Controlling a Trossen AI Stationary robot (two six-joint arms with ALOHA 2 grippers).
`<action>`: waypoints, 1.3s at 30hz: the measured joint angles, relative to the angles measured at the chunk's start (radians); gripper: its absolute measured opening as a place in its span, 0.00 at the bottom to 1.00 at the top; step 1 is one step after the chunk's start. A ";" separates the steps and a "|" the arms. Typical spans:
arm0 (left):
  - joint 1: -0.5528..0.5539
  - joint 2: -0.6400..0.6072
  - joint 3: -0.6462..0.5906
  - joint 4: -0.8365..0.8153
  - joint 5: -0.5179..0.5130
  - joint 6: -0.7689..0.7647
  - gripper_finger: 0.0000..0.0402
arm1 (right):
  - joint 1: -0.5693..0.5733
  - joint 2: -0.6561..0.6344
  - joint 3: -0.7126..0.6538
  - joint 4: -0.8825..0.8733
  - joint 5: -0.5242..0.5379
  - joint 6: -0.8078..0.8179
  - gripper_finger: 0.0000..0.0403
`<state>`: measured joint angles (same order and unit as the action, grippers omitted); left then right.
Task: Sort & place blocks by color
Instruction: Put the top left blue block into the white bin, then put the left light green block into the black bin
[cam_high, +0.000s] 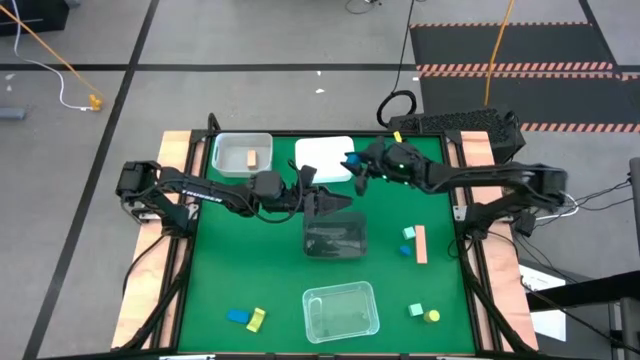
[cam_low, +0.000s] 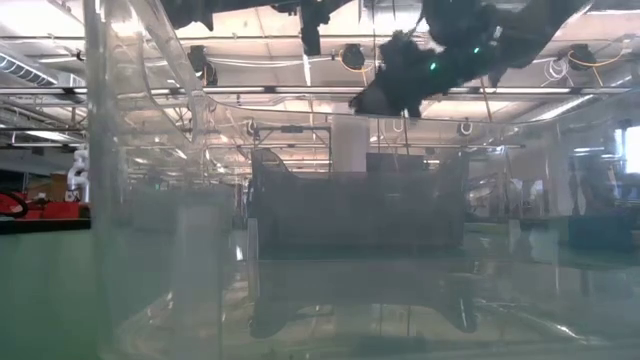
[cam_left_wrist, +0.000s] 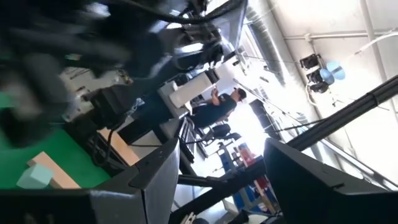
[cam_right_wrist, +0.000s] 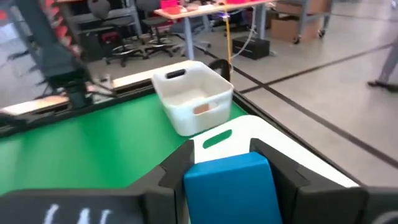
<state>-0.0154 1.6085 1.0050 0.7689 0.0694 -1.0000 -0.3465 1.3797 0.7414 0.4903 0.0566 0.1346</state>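
Right in front of my right wrist camera sits a blue block (cam_right_wrist: 229, 180), clamped between the right gripper (cam_high: 352, 164) fingers, held over the flat white tray (cam_high: 322, 156) at the far side of the green table (cam_high: 250, 260). Beyond it stands the white bin (cam_right_wrist: 191, 94) with a tan block (cam_high: 251, 158) inside. My left gripper (cam_high: 325, 204) hangs above the dark clear tray (cam_high: 335, 238) at mid-table, its fingers spread apart with nothing between them. On the right side I see a mint block (cam_high: 408, 233), a small blue block (cam_high: 405, 250) and a salmon bar (cam_high: 421, 244) close together; nearer the front edge lie a mint cube (cam_high: 415, 311) and a yellow round piece (cam_high: 432, 317). Front left, a blue piece (cam_high: 237, 316) touches a yellow piece (cam_high: 256, 319). A clear tray (cam_high: 341, 310) sits front centre.
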 joint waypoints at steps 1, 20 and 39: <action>0.000 0.000 0.000 0.000 0.012 0.000 0.58 | -0.011 0.026 0.000 0.027 0.000 0.018 0.31; 0.016 0.000 0.000 0.013 0.121 -0.002 0.58 | -0.135 0.298 0.000 0.248 -0.005 0.325 0.39; 0.017 -0.001 0.001 -0.162 0.211 -0.076 0.58 | -0.123 0.101 0.000 0.156 -0.105 0.302 0.58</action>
<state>0.0016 1.6073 1.0058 0.6066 0.2808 -1.0761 -0.4692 1.4805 0.7418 0.6466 -0.0482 0.4362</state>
